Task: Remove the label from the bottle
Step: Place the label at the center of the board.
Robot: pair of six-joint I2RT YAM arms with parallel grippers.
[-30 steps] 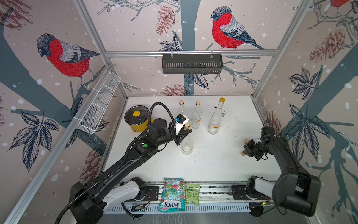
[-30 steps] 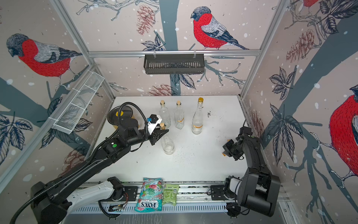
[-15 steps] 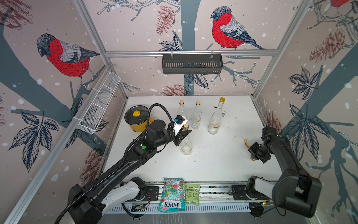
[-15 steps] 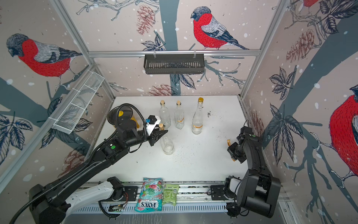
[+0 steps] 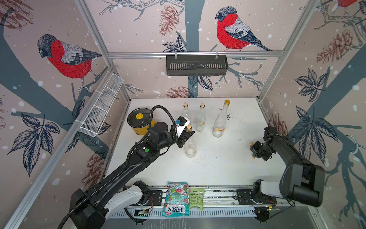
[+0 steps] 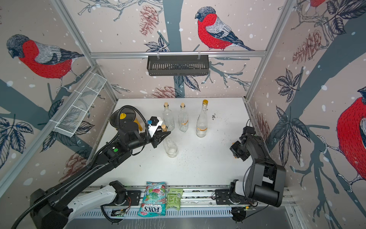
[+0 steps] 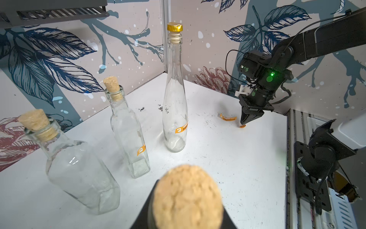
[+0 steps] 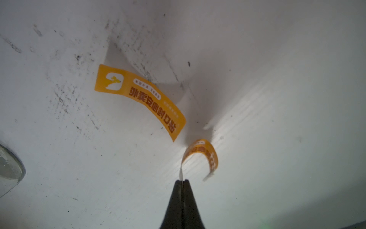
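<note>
Top views, left to right: white wire basket [image 5: 99,107] on the left wall, yellow pot [image 5: 139,123] with dark lid at upper left of the white table [image 5: 217,168]. Left gripper [image 5: 188,135] reaches in from lower left, claw narrow and clamped on the neck of the front bottle [image 5: 190,147], just under its cork [image 7: 188,198]; bottle upright, left of table centre. Behind it is a back row of three upright clear bottles: left back bottle [image 5: 185,113] with cork, partly hidden by the wrist; middle back bottle [image 5: 201,121] with cork and an orange sticker [image 7: 141,150] low on its side; tall bottle [image 5: 219,121] with gold cap and an orange sticker [image 7: 181,128] near its base. Two snack bags, teal bag [image 5: 176,198] and green bag [image 5: 196,198], sit on the rail at lower centre. Black shelf [image 5: 196,64] on the back wall, upper centre. Right side of the table, well apart from the bottles: right gripper [image 8: 183,181] points down, claw pinched tight on the white end of a curled label [image 8: 202,156], orange and looped just off the tips. A flat label [image 8: 138,99], same orange, lies on the table just beside it, apart from the tips. Dark specks scattered on the table.
</note>
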